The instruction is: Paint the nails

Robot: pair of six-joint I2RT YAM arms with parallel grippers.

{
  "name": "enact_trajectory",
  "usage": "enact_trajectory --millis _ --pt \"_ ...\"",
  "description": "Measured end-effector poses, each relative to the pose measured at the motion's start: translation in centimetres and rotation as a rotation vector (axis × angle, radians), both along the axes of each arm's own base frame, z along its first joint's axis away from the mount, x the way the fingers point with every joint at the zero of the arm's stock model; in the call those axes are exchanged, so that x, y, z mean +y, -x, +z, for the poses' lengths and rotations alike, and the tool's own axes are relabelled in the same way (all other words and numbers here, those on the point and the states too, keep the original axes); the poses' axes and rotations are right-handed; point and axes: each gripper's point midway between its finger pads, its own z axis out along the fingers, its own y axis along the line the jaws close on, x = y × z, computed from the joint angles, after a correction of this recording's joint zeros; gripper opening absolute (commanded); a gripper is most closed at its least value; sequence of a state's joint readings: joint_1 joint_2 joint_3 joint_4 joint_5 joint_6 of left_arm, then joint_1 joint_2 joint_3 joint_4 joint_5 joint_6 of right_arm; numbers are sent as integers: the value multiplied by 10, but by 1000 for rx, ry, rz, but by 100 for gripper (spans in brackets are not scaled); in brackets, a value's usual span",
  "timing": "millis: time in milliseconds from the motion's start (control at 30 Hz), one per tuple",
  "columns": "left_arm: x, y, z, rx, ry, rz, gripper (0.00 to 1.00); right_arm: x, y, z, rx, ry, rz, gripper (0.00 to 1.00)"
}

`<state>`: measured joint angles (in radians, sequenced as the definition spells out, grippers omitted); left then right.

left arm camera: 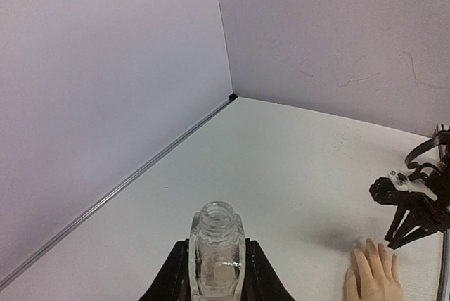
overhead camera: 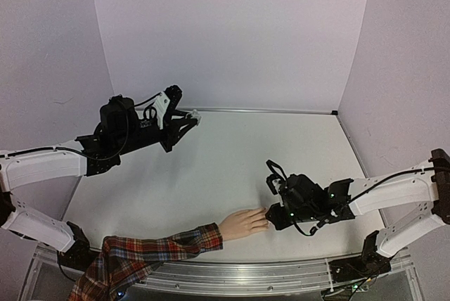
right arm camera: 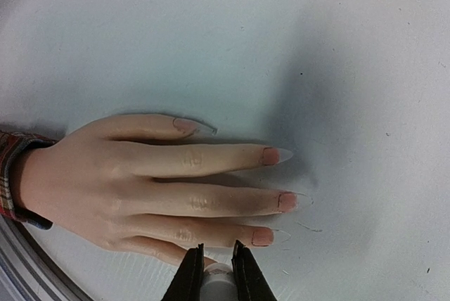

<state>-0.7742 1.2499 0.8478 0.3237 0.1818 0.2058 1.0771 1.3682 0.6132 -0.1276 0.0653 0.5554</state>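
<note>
nails [right arm camera: 287, 201]: 4 | left pincer [left arm camera: 217, 274] grips 1 bottle [left arm camera: 217, 234] | right pincer [right arm camera: 218, 253] grips white cap [right arm camera: 218, 273]

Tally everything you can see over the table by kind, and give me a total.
grippers: 2, left gripper and right gripper
hand: 1
bottle: 1, open, held by the left gripper
cap: 1, white, held by the right gripper
total: 5
</note>
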Motion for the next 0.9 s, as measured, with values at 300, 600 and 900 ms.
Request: enact_trajectory --millis 300,600,900 --pt "0 0 0 0 0 0 0 -4 -3 -3 -4 16 -28 0" --pt "1 1 2 -3 3 0 0 -12 -6 -3 -11 54 -59 0" --pt "1 2 4 -7 7 -2 0 -8 -2 21 -30 -13 -26 0"
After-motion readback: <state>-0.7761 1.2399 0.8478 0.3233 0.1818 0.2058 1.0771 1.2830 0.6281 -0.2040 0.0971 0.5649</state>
